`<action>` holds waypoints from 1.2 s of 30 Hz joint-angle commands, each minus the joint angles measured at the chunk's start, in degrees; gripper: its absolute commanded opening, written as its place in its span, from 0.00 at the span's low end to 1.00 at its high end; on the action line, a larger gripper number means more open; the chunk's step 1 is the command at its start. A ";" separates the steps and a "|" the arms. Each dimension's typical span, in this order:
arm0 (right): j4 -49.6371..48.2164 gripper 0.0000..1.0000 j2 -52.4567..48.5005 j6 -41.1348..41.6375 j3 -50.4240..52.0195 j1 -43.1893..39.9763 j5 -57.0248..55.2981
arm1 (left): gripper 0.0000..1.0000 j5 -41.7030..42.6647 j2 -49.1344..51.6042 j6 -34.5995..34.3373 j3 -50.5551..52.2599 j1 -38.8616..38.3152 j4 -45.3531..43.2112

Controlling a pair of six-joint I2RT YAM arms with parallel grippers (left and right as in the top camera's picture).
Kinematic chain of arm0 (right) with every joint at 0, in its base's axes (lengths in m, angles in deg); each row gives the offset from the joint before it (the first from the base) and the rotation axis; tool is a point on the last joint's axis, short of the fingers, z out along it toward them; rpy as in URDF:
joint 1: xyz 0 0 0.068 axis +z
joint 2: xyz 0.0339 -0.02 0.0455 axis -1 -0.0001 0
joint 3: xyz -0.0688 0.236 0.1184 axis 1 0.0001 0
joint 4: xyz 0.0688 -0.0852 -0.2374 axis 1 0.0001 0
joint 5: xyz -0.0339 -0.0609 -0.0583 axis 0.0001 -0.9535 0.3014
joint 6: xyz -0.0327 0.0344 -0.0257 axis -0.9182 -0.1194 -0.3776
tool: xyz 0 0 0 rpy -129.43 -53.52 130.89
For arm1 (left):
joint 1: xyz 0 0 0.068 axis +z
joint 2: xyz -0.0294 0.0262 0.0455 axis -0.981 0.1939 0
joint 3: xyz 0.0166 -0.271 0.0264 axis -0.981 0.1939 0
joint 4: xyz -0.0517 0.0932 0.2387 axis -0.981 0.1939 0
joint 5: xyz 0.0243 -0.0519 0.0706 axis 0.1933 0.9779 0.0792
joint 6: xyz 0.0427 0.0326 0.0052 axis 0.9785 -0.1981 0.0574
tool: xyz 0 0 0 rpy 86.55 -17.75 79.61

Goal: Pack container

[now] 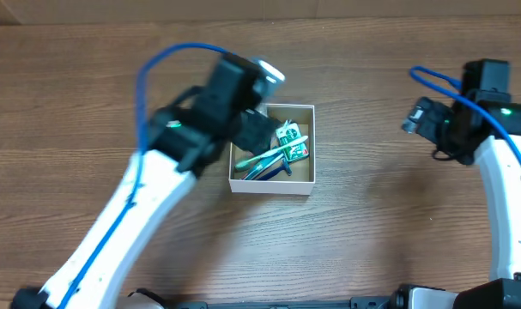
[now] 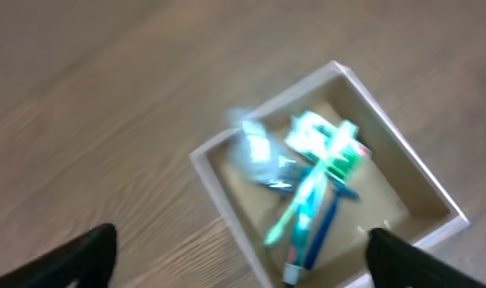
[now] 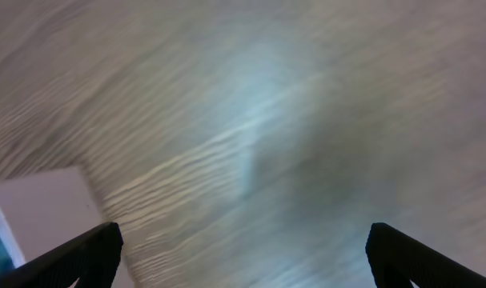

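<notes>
The container (image 1: 299, 182), a small white-walled box with a brown inside, sits mid-table. It holds a green toothbrush (image 1: 269, 156), a toothpaste tube, a blue pen-like item and a green packet (image 1: 287, 134). It also shows in the left wrist view (image 2: 226, 196), with a clear wrapped item (image 2: 257, 150) blurred above the contents. My left gripper (image 1: 253, 130) hovers over the container's left side, open and empty, and its jaws (image 2: 238, 256) show wide apart. My right gripper (image 1: 414, 116) is far right, open and empty (image 3: 243, 252).
The wooden table (image 1: 372, 232) surrounds the container. A white corner of the container (image 3: 42, 212) shows at the left of the right wrist view. Blue cables loop above both arms.
</notes>
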State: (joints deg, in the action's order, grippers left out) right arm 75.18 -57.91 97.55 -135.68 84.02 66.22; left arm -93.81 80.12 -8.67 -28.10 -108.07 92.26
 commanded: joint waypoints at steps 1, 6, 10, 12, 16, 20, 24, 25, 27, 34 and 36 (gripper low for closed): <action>-4.68 1.00 0.04 -4.00 -1.22 5.84 0.55 | 1.00 -2.43 0.28 -11.87 -0.20 8.48 0.48; -12.26 1.00 -0.13 -6.80 -1.22 10.34 0.55 | 1.00 -2.27 1.29 -18.05 0.09 16.87 0.37; -16.59 1.00 -0.11 -6.82 -1.22 10.51 0.17 | 1.00 -2.36 1.88 -18.21 0.09 20.92 -0.96; -15.93 1.00 -0.07 -7.37 -1.22 10.47 0.17 | 1.00 -2.25 1.70 -16.70 0.07 22.38 -0.37; -11.28 1.00 1.79 -7.69 -1.22 10.40 0.13 | 1.00 2.73 1.22 -12.96 0.09 25.51 2.64; -8.44 1.00 6.75 -4.57 -0.81 10.40 -0.94 | 1.00 2.93 -1.66 -12.68 0.37 26.27 5.03; -7.74 1.00 14.51 -3.37 2.34 10.40 -0.94 | 1.00 4.20 -8.57 -12.66 4.04 26.23 4.09; -7.78 1.00 16.59 -3.21 3.61 10.40 -0.92 | 1.00 4.33 -10.40 -12.68 5.40 26.23 3.52; -8.63 1.00 21.94 -3.02 7.56 10.40 -0.94 | 1.00 4.35 -16.61 -12.68 10.54 26.23 1.73; -12.92 1.00 43.06 -1.73 24.76 10.40 -2.08 | 1.00 3.89 -42.14 -15.06 30.36 26.23 -1.77; -12.76 1.00 47.91 -1.73 28.00 10.40 -2.05 | 1.00 2.60 -49.31 -18.47 34.40 26.25 -1.60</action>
State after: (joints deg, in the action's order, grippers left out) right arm 63.11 -16.78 95.02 -112.40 94.53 65.17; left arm -90.38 41.17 -22.62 -0.43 -81.98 90.91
